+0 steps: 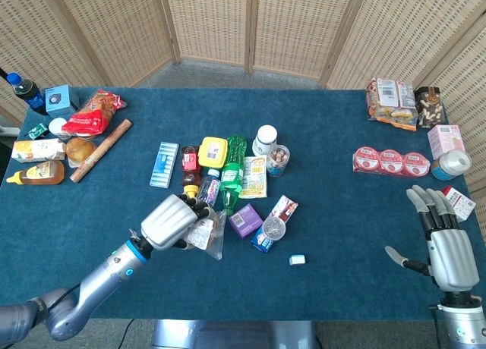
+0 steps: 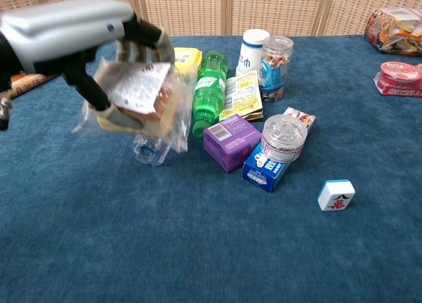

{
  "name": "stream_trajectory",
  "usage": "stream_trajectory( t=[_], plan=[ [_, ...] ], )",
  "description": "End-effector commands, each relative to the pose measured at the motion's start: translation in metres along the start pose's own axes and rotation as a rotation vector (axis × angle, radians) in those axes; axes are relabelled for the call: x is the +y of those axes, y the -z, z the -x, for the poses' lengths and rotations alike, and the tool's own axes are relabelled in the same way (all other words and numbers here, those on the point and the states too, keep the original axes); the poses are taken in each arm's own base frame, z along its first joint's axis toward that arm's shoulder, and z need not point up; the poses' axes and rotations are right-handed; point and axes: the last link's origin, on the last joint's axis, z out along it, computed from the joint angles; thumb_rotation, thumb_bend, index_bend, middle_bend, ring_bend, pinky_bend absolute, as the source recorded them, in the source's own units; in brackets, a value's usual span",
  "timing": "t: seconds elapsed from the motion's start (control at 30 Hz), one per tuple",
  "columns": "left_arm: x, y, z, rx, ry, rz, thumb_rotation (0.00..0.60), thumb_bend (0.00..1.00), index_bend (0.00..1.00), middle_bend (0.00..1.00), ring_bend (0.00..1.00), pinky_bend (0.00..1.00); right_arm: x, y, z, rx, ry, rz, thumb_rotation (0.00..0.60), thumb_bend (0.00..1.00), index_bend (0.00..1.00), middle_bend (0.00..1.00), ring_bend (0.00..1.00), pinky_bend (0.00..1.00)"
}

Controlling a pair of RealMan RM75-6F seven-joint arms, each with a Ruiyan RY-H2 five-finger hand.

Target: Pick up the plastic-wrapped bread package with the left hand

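- Up off the blue table (image 2: 198,250), the plastic-wrapped bread package (image 2: 135,95) hangs in the grasp of the left hand (image 2: 79,33), clear of the cloth in the chest view, with its white label facing outward and loose wrap trailing at both ends.
- From the head view, the package (image 1: 202,233) sits at the fingertip side of the left hand (image 1: 168,221), just left of the purple box (image 1: 245,219).
- Left hand: fingers curl over the top of the package while the thumb presses it from below, so it is clasped around the bread.
- Beneath the raised package, a clear bottle (image 2: 150,148) lies on its side on the table; the green bottle (image 2: 210,92) lies just to the right of it.
- Further right stand the purple box (image 2: 231,141), a clear lidded cup (image 2: 283,137) and a small white tile (image 2: 335,194).
- Right hand (image 1: 444,243): resting near the table's right edge, well apart from the package, fingers extended and spread, holding nothing.
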Motion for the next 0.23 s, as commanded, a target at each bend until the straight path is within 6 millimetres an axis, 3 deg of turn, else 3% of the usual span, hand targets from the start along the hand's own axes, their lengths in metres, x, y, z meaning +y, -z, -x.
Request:
stream_trajectory(
  t=[0.03, 0.23],
  plan=[
    [-0.0024, 0.0005, -0.0092, 0.026, -0.012, -0.008, 0.600, 0.02, 0.82, 0.92, 0.79, 0.75, -0.0005, 0.0001, 0.0002, 0.000, 0.001, -0.001, 0.600, 0.00, 0.00, 0.00, 0.00, 0.00],
    [-0.0027, 0.0006, -0.0144, 0.049, -0.016, -0.010, 0.600, 0.02, 0.82, 0.92, 0.79, 0.75, -0.0005, 0.0003, 0.0004, 0.000, 0.000, 0.000, 0.600, 0.00, 0.00, 0.00, 0.00, 0.00]
  ],
)
